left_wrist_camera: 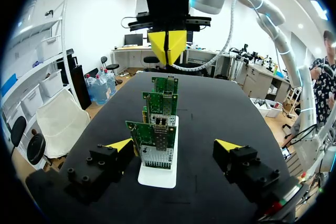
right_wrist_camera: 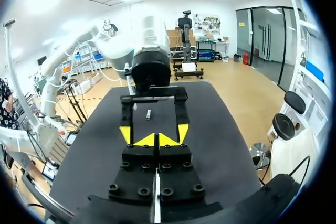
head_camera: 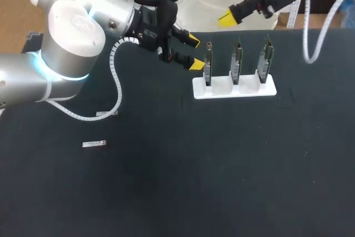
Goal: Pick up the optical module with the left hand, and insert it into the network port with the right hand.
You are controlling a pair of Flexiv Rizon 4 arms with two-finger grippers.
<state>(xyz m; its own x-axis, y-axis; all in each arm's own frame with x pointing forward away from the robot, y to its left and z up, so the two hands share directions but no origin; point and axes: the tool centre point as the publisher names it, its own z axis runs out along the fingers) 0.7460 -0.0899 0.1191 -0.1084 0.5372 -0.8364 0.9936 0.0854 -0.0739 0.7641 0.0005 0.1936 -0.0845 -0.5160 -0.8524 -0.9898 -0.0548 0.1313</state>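
The optical module point(head_camera: 94, 144), a small silver bar, lies flat on the black table at the left, far from both grippers; the right wrist view shows it as a small sliver point(right_wrist_camera: 148, 114) on the mat. Three green network cards point(head_camera: 237, 62) stand upright in a white holder point(head_camera: 222, 90). My left gripper point(head_camera: 194, 52) hovers just left of the holder, open and empty. In its own view the fingers point(left_wrist_camera: 174, 145) flank the nearest card point(left_wrist_camera: 156, 140) without touching it. My right gripper point(head_camera: 226, 19) hangs behind the cards, shut and empty, its tips together point(right_wrist_camera: 157, 140).
A short pale strip point(head_camera: 106, 114) lies on the mat under the left arm's white cable. The left arm's big joint point(head_camera: 72, 37) overhangs the table's left side. A white cable point(head_camera: 319, 31) hangs from the right arm at the far right.
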